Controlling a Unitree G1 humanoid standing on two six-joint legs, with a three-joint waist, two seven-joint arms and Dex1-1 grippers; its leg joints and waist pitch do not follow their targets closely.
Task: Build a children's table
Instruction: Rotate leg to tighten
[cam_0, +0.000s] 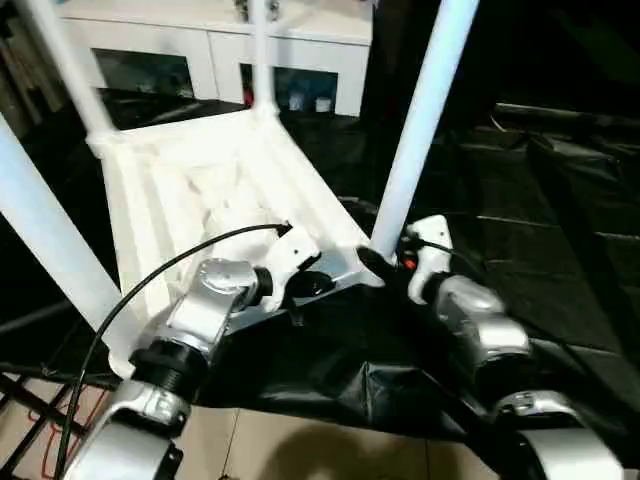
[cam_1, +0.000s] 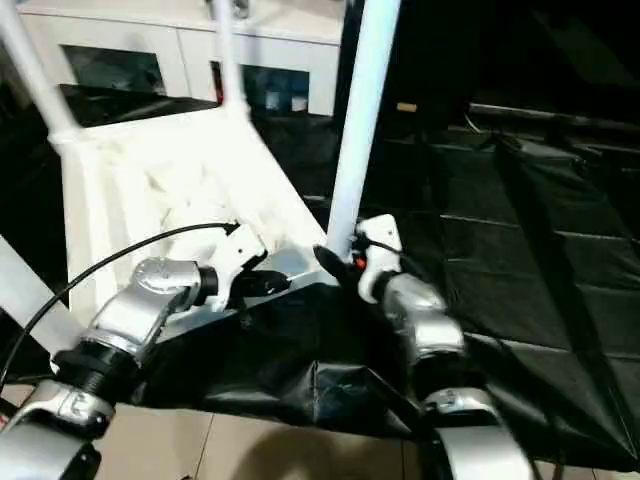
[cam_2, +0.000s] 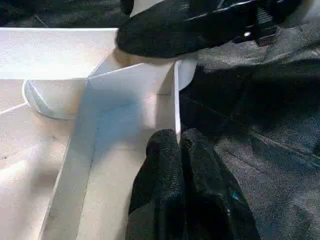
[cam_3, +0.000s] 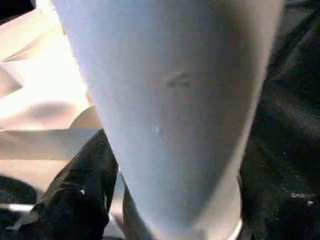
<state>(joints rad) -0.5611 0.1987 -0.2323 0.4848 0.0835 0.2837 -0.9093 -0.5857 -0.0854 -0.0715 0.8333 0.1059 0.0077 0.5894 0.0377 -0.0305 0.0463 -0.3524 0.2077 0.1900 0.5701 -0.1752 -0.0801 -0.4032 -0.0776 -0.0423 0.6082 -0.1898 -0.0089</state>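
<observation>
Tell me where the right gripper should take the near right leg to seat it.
Grip the near right leg low, just above its corner socket, coming from the robot's right side, where the right gripper already sits. The leg stands upright and round, so the fingers can straddle it there; the tabletop's rim blocks the other side.

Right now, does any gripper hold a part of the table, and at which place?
The left gripper pinches the thin side rim of the tabletop near a corner. The right gripper sits around the near leg at its base.
</observation>
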